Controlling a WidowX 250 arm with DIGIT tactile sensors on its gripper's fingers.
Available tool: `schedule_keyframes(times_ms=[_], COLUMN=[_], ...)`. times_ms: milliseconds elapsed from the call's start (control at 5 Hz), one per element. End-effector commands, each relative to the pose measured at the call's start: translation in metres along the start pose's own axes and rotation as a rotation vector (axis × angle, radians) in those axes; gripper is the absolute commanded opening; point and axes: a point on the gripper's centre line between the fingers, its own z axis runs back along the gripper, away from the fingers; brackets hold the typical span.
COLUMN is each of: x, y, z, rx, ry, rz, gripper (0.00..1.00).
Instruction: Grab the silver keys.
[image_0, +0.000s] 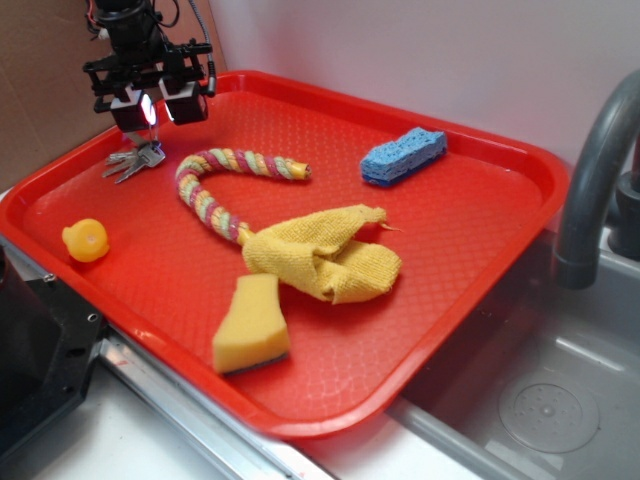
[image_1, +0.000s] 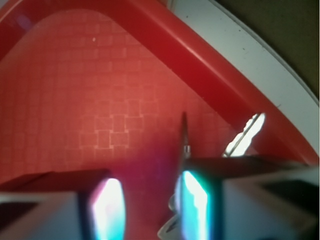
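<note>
The silver keys lie fanned on the red tray near its far left corner. My gripper hangs just above them, open, with a narrow gap between its lit pads. In the wrist view the gripper shows tray floor and a bit of the keys between the two pads. Most of the silver keys are hidden under the right finger. One blade sticks out beyond it, the thin wire ring stands ahead of it, and a small bit of metal shows at the pad's inner edge.
A striped rope toy curves just right of the keys. A yellow duck sits near the tray's left edge, with a yellow cloth, a yellow sponge and a blue sponge further off. A sink and grey faucet are at the right.
</note>
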Motion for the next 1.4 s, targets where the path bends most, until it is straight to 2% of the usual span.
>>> schedule_keyframes(times_ms=[0,800,1000,1200], x=[0.000,-0.006,-0.012,-0.033], y=[0.009,0.005,0.007,0.012], z=[0.005,0.011,0.028,0.080], rx=[0.014,0.032,0.024,-0.022], ry=[-0.096,-0.109,-0.089,-0.124], rz=[-0.049,-0.089,-0.156,-0.269], gripper=[0.00,0.00,0.00,0.00])
